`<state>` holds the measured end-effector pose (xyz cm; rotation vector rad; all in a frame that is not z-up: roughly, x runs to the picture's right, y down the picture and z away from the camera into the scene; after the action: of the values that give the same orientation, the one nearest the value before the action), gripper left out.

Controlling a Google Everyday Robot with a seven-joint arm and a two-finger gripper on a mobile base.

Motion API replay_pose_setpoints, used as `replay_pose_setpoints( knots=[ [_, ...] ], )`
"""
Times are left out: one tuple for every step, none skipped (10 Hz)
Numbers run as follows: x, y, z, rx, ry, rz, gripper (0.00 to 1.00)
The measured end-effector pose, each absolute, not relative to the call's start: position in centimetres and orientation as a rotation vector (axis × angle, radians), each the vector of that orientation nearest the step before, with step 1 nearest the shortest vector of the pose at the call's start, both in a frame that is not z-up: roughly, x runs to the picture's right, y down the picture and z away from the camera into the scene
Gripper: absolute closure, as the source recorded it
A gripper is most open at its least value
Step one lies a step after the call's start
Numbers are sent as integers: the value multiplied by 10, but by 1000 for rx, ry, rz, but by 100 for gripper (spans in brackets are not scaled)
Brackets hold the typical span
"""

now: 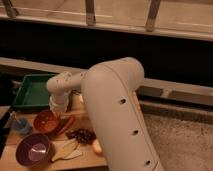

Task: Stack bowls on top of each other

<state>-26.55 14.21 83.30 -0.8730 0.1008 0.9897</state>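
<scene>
The orange-red bowl (pixel 45 121) sits on the wooden table (pixel 15 159) at the left. The larger purple bowl (pixel 33 150), pale inside, sits in front of it, apart from it. My gripper (pixel 58 111) hangs down from the white wrist (pixel 61 89), right at the orange-red bowl's right rim. The big white arm (pixel 117 115) fills the middle of the view and hides the table behind it.
A green tray (pixel 31 93) stands behind the bowls. A small blue cup (pixel 20 126) is left of the orange-red bowl. A red elongated item (pixel 68 125), dark grapes (pixel 82 135), a banana (pixel 67 149) and a round orange fruit (pixel 97 146) lie to the right.
</scene>
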Motion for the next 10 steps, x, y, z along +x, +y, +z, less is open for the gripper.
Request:
replay_pose_setpoints(
  knots=[
    [-266, 142, 829, -876, 96, 983, 100],
    [-268, 141, 822, -878, 87, 976, 100],
    [-269, 139, 811, -879, 75, 971, 100],
    [-269, 133, 800, -878, 62, 967, 100],
    [-270, 126, 789, -875, 51, 964, 100],
    [-272, 118, 777, -874, 41, 955, 100],
    [-277, 111, 766, -873, 31, 940, 100],
    [-282, 104, 755, -872, 20, 920, 100],
    [-290, 102, 742, -873, 11, 881, 100],
    [-296, 104, 732, -877, 5, 856, 100]
  ],
)
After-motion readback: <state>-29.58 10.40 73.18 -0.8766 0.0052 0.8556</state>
